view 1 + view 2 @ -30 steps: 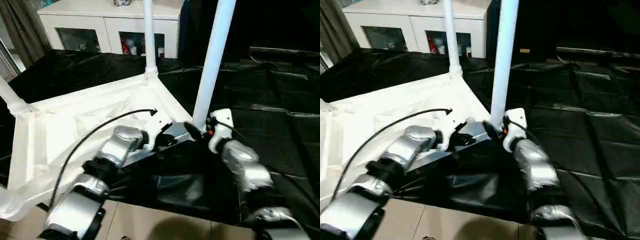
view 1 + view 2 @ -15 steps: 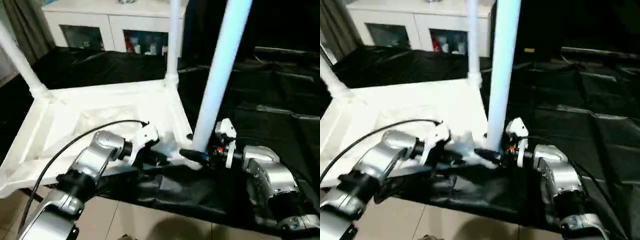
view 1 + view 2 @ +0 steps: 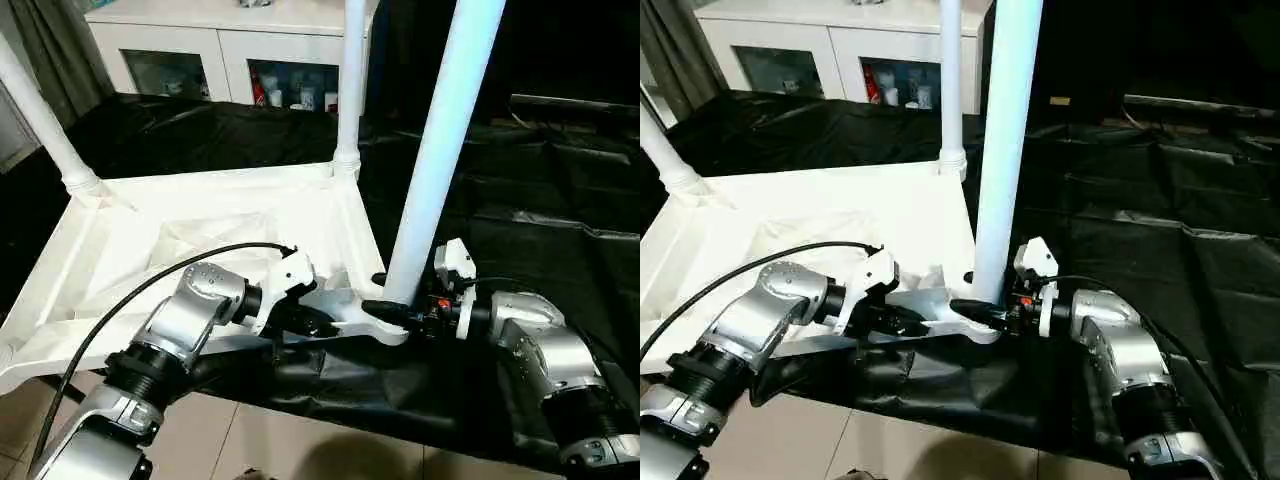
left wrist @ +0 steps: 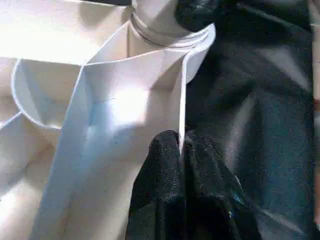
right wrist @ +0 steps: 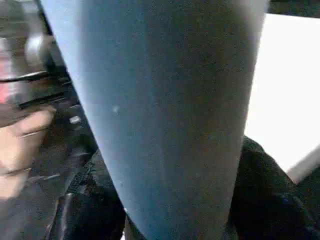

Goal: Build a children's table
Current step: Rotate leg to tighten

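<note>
The children's table lies upside down, its white ribbed top point(image 3: 200, 230) facing up on the black sheet. Three tube legs stand in corner sockets: the near one point(image 3: 440, 150), a far one point(image 3: 350, 80) and one at the left point(image 3: 40, 120). My left gripper point(image 4: 180, 145) is shut on the thin rim wall point(image 4: 182, 100) beside the near corner socket point(image 3: 385, 325). My right gripper point(image 3: 398, 300) reaches in from the right, low at the near leg's base. Its black fingers point(image 5: 270, 200) press against both sides of the tube point(image 5: 165, 110).
A white cabinet point(image 3: 230, 50) with glass doors stands behind the table. Crinkled black sheet point(image 3: 540, 200) covers the surface to the right. The sheet's front edge drops to tiled floor point(image 3: 280, 450). The floor shows beyond the leg in the right wrist view.
The head camera has shifted. My right gripper has swung round the near leg's base and its fingers have narrowed onto it. The left gripper has kept its hold on the rim.
</note>
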